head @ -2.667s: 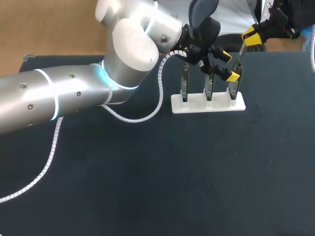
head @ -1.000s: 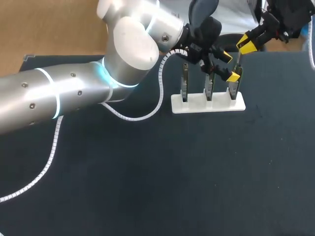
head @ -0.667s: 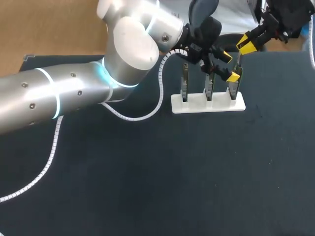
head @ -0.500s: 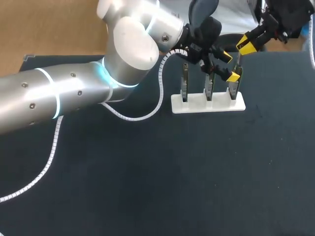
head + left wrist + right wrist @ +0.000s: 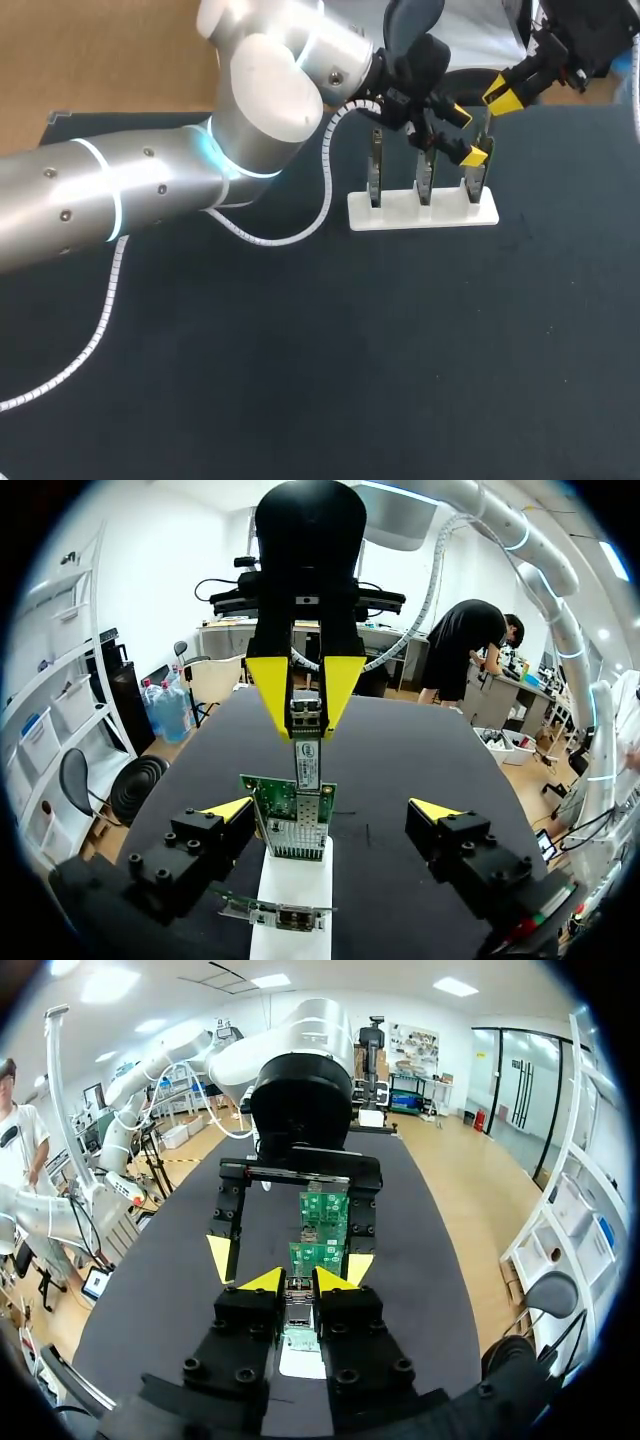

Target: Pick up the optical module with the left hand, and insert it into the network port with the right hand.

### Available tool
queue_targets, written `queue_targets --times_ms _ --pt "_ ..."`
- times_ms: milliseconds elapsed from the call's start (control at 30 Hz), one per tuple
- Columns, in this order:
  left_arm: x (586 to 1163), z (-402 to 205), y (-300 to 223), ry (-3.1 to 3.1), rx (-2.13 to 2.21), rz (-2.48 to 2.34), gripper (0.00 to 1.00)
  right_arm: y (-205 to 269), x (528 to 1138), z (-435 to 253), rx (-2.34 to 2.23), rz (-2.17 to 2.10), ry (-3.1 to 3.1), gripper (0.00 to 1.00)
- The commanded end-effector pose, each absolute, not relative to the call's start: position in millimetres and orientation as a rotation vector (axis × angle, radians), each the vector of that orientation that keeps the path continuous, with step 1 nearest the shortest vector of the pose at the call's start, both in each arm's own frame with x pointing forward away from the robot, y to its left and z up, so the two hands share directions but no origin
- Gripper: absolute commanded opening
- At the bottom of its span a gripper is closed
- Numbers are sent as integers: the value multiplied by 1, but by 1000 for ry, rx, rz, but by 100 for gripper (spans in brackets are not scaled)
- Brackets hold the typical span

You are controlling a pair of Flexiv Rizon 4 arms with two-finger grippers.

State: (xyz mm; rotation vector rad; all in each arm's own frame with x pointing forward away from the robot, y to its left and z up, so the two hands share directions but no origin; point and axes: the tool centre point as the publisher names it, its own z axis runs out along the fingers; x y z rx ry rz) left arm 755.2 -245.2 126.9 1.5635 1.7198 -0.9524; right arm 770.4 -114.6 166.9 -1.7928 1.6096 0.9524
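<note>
- My right gripper is clamped on the optical module. Both yellow tips press its upper end from two sides, and it hangs upright.
- The module's lower end meets the top edge of a green network card. I cannot tell how far it sits in the port.
- That card is at the right end of a white stand, which carries three cards upright in a row. The stand is near the table's far edge, toward its right side.
- My left gripper hovers over the same end of the stand with its fingers wide apart. In the left wrist view one tip is on each side of the card and neither touches it.
- My left arm reaches in high over the table's left side to the stand.
- A white spiral-wrapped cable hangs in loops along the left arm, above the table, and runs out of view at the left edge.
</note>
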Motion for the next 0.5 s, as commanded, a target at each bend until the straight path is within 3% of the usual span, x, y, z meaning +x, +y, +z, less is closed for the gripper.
queue_targets --times_ms 33,500 --pt "758 127 -247 1725 1570 -953 100 -114 766 166 -1786 941 1613 0" --pt "758 127 -247 1725 1570 -953 100 -115 764 159 -1762 953 1646 0"
